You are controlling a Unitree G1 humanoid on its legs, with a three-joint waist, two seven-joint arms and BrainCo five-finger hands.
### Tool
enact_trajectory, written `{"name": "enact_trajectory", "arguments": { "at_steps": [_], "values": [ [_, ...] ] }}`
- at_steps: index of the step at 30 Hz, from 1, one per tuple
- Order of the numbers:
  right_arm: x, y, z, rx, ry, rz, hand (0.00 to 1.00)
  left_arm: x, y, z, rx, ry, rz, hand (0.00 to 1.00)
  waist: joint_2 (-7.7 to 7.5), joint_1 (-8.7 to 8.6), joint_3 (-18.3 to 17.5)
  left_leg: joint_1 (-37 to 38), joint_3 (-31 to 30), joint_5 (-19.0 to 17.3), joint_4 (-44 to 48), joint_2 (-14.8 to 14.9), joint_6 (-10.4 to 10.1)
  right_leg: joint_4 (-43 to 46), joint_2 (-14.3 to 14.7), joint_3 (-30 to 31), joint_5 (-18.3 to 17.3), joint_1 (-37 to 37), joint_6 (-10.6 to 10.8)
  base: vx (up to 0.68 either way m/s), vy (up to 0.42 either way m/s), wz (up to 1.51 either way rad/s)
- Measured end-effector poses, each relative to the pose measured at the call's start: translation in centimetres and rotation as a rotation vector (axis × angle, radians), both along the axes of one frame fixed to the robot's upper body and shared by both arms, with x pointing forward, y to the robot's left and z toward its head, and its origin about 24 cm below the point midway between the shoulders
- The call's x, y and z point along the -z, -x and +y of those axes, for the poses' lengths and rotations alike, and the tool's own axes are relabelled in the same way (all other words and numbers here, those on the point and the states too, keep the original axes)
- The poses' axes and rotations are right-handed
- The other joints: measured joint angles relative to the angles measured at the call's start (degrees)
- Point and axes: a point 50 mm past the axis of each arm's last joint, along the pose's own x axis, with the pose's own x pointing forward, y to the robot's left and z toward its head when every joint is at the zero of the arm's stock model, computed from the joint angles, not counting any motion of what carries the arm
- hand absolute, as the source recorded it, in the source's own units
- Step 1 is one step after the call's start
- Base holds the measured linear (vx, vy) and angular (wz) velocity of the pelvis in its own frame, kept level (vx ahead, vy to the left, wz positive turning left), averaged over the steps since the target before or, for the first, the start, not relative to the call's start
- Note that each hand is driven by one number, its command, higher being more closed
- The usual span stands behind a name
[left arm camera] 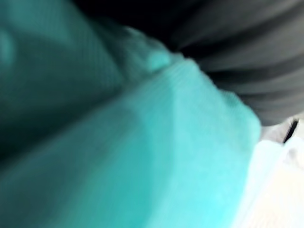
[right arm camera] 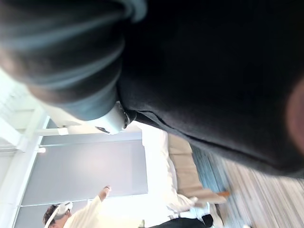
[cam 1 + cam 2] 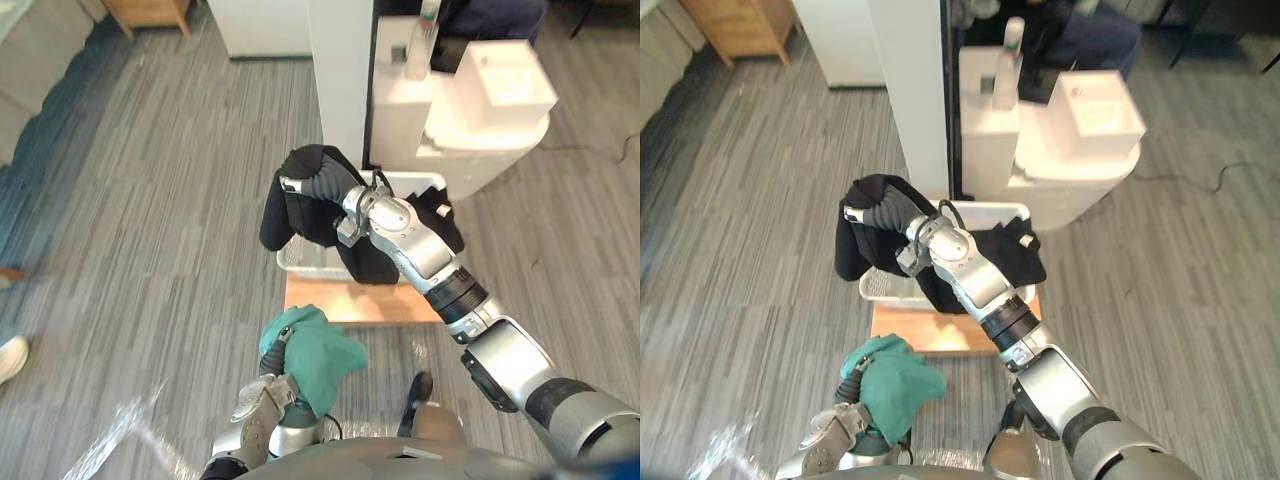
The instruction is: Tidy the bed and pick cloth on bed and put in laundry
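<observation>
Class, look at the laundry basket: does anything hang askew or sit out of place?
Yes. The black cloth on the right hand hangs askew over the white basket, part drooping outside its left rim. The teal cloth is bunched in the left hand, short of the basket.

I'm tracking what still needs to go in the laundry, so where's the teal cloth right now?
The teal cloth is bunched in the left hand, low in the eye views, just short of the wooden board under the white basket.
</observation>
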Motion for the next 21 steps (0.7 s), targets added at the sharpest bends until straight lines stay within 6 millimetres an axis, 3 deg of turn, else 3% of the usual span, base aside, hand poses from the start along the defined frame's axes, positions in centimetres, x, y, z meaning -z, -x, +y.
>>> {"name": "enact_trajectory", "arguments": {
  "at_steps": [4,8,12,14,18,21],
  "values": [
    [-0.6,-0.6,0.6,0.014,0.058,-0.046,1.00,-1.1,-1.0,-0.9,-0.004,0.045,-0.054,1.00,0.48,0.47,2.91,-2.60,-2.33,1.10,-0.05,-1.44,0.75,2.92,-2.01,-2.47,-1.25,-1.85,0.39,0.00,0.028,0.37],
    [-2.8,-0.5,1.4,0.002,0.023,-0.134,1.00,-1.9,-2.1,-1.8,0.019,0.057,-0.085,1.00,0.52,3.50,3.86,-4.78,-3.87,1.43,0.39,-2.72,1.09,3.60,-3.11,-4.61,-1.78,-2.50,0.93,0.05,0.008,0.27],
    [-4.2,-0.2,2.5,0.007,-0.010,-0.174,1.00,-2.2,-2.4,-2.4,0.048,0.059,-0.085,1.00,0.76,4.74,4.00,-6.60,-4.40,1.43,1.36,-3.21,1.10,3.75,-3.82,-6.31,-1.90,-2.69,0.93,0.05,0.016,0.27],
    [-4.4,-0.7,2.6,0.052,-0.008,-0.173,1.00,-2.4,-2.8,-2.9,0.067,0.056,-0.082,1.00,1.76,5.29,4.79,-7.63,-4.27,1.34,2.37,-3.44,1.15,4.82,-4.04,-7.28,-2.78,-2.82,0.84,0.00,0.005,0.25],
    [-3.4,-2.7,1.5,0.178,0.026,-0.119,1.00,-2.7,-3.3,-3.2,0.081,0.052,-0.084,1.00,3.02,6.43,5.82,-9.82,-4.24,1.36,2.49,-2.98,1.19,6.82,-4.02,-7.32,-3.60,-5.81,0.58,-0.07,-0.023,0.00],
    [-2.2,-5.1,-2.2,0.345,0.011,-0.049,1.00,-3.1,-3.9,-3.6,0.097,0.052,-0.102,1.00,4.26,6.68,6.69,-11.56,-3.92,2.27,2.28,-2.76,1.85,7.87,-4.02,-6.92,-3.58,-8.29,0.56,-0.05,-0.027,-0.07]
  ]
}}
